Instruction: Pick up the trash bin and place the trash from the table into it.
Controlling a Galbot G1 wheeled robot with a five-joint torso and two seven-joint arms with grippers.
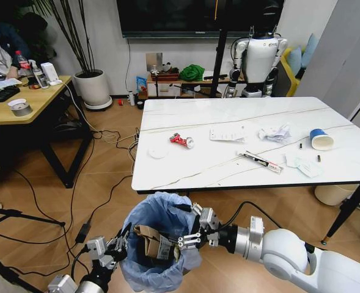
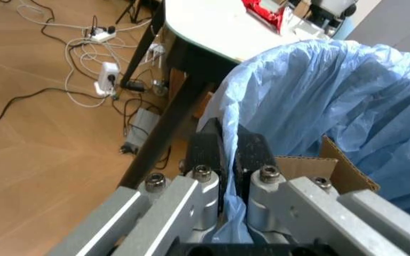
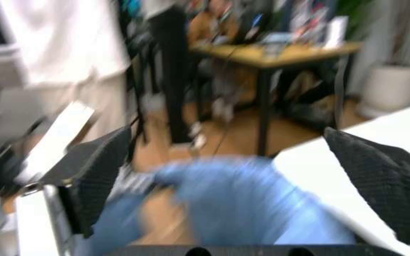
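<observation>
Just off the near edge of the table (image 1: 186,174) sat the trash bin (image 1: 161,244), blue liner and all, with the left gripper (image 2: 226,154) clamped on its rim — both pads pinched tight on the plastic. Brown cardboard (image 1: 150,240) was already inside the bin. The right gripper (image 1: 191,239) hovered over the bin's opening, fingers spread wide apart with nothing between them. Back on the table — a crushed red can (image 1: 181,140), crumpled white paper (image 1: 275,133) and a blue-and-white paper cup (image 1: 320,139) further along from the bin.
</observation>
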